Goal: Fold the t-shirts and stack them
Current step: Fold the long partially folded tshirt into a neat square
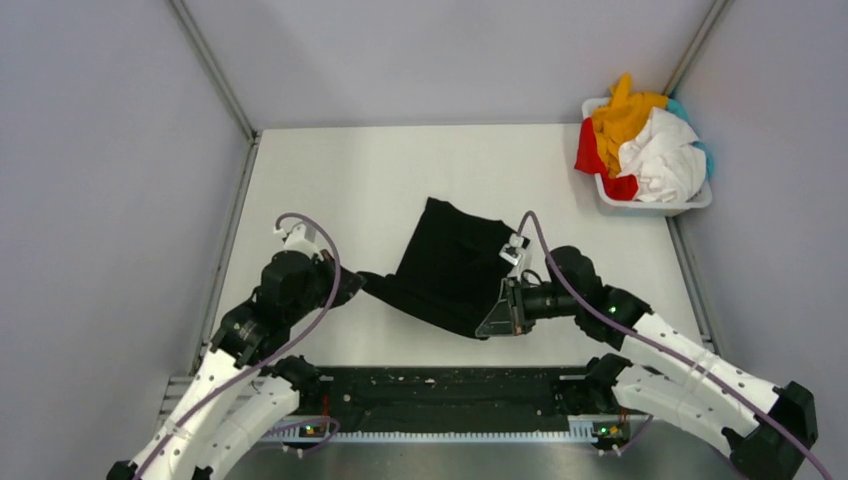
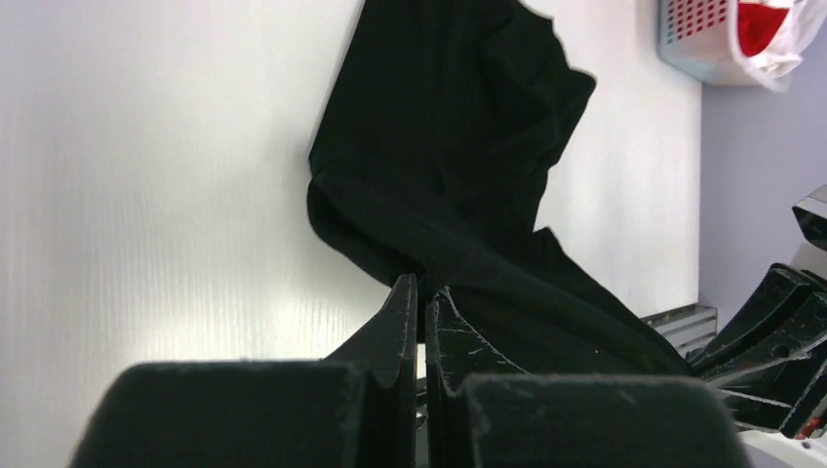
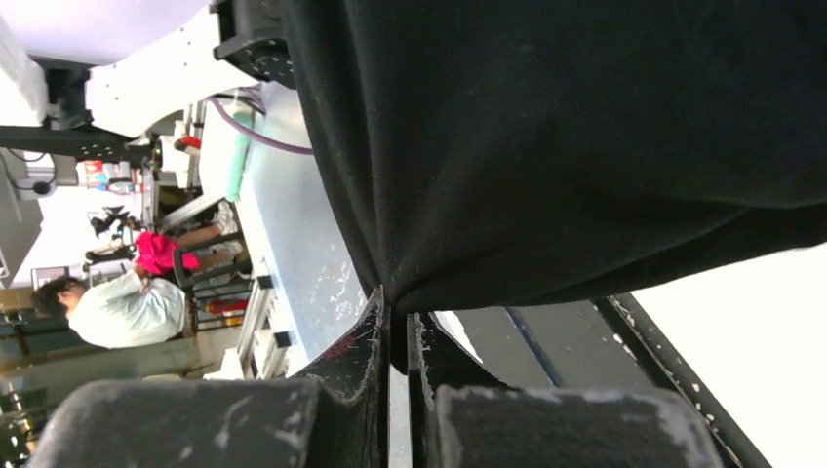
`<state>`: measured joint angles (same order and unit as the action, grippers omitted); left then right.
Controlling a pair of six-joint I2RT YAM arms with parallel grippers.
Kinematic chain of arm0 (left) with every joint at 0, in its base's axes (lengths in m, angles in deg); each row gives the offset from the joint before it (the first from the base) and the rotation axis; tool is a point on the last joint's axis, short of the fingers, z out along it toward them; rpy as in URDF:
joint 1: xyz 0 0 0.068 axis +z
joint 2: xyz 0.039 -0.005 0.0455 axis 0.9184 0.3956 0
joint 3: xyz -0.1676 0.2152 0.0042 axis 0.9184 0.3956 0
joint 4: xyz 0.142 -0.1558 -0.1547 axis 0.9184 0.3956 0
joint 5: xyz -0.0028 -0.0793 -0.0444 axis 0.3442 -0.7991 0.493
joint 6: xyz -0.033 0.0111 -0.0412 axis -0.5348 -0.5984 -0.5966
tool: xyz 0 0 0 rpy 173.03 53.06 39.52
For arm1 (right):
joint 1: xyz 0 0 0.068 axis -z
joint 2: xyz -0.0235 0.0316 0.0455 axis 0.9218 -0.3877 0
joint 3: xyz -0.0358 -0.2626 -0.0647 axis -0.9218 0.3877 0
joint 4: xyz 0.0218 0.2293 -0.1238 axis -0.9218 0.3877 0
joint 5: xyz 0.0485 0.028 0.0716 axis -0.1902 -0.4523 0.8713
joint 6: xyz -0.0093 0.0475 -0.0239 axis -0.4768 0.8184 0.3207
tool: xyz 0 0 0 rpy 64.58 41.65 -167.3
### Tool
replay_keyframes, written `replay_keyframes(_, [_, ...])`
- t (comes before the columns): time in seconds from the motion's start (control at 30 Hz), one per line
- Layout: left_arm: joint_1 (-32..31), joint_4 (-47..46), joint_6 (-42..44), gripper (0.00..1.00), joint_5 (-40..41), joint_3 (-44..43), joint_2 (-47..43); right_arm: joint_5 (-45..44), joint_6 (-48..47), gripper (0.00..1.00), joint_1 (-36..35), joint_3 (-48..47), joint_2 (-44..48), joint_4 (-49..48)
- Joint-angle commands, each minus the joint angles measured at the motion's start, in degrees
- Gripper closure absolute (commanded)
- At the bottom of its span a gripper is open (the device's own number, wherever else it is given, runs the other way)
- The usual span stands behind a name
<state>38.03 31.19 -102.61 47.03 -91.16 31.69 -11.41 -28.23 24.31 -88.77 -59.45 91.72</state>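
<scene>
A plain black t-shirt (image 1: 450, 265) lies partly spread in the middle of the table, its near edge lifted. My left gripper (image 1: 358, 284) is shut on its near left corner; in the left wrist view the cloth (image 2: 458, 175) runs up from between my closed fingers (image 2: 400, 312). My right gripper (image 1: 497, 318) is shut on the near right corner; in the right wrist view the cloth (image 3: 585, 136) hangs from the pinched fingers (image 3: 371, 331). Orange-yellow (image 1: 625, 115), red (image 1: 590, 150), white (image 1: 665, 160) and teal (image 1: 685, 112) t-shirts are heaped in the basket.
A white plastic basket (image 1: 650, 205) stands at the far right corner of the white table (image 1: 340, 180); it also shows in the left wrist view (image 2: 697, 44). Grey walls close in the sides and back. A black rail (image 1: 450, 395) runs along the near edge.
</scene>
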Motion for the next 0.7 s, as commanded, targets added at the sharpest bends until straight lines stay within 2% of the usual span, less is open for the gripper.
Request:
replay_keyframes(0.0, [0.46, -2.67, 1.72, 1.00, 4.61, -4.95, 3.16, -0.80, 1.69, 1.00, 0.21, -4.98, 1.67, 4.42])
replay_keyframes(0.17, [0.48, -12.82, 3.30, 1.00, 5.41, -8.88, 14.74, -6.95, -3.13, 1.00, 6.98, -8.99, -0.80, 10.10])
replay_keyframes(0.3, [0.53, -17.29, 5.88, 1.00, 5.42, -16.20, 25.34, -7.46, -5.50, 1.00, 15.14, -9.26, -2.88, 10.56])
replay_keyframes(0.4, [0.59, -18.61, 7.34, 1.00, 6.60, -21.55, 33.29, -8.49, -6.52, 1.00, 20.53, -9.04, -4.27, 7.96])
replay_keyframes(0.67, [1.33, -19.92, 10.42, 1.00, 9.25, -33.89, 53.09, -9.30, -6.84, 1.00, 28.55, -9.35, -15.82, -3.20])
